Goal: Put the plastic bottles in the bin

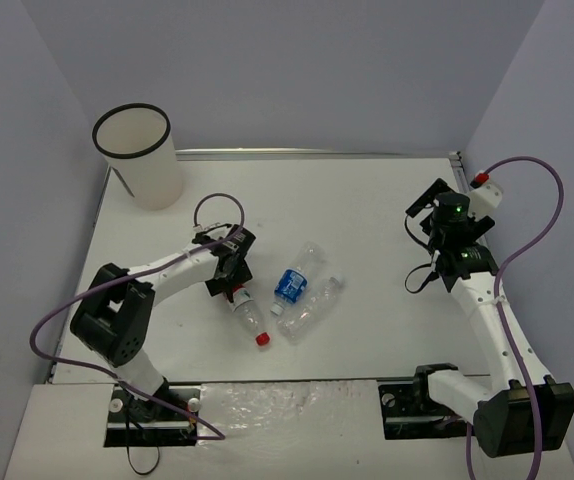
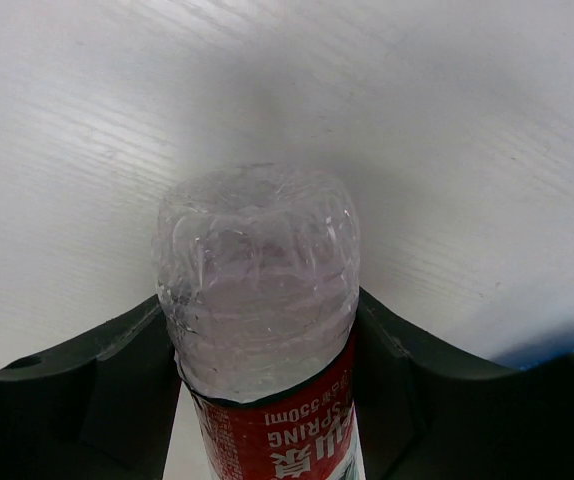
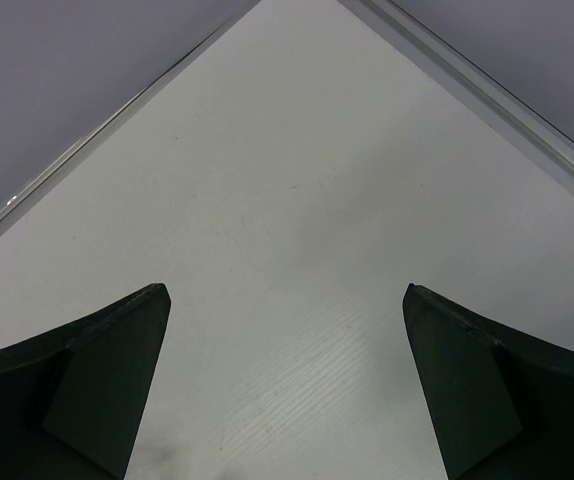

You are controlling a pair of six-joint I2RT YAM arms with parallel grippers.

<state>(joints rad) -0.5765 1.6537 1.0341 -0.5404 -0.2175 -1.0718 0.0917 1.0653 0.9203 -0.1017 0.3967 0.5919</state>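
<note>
The red-labelled bottle (image 1: 248,312) with a red cap lies on the white table (image 1: 367,210), its clear base end (image 2: 257,280) filling the left wrist view. My left gripper (image 1: 229,272) is shut on this bottle, both black fingers (image 2: 87,400) pressed against its sides. To its right lie a blue-labelled clear bottle (image 1: 295,277) and a plain clear bottle (image 1: 312,305), side by side. The bin (image 1: 139,156), a tall white cylinder with a black rim, stands at the far left corner. My right gripper (image 1: 429,212) hangs open over bare table at the right, nothing between its fingers (image 3: 107,380).
Grey walls enclose the table on three sides. A metal rail (image 1: 317,154) runs along the far edge. A purple cable (image 1: 542,215) loops beside the right arm, another (image 1: 217,205) above the left wrist.
</note>
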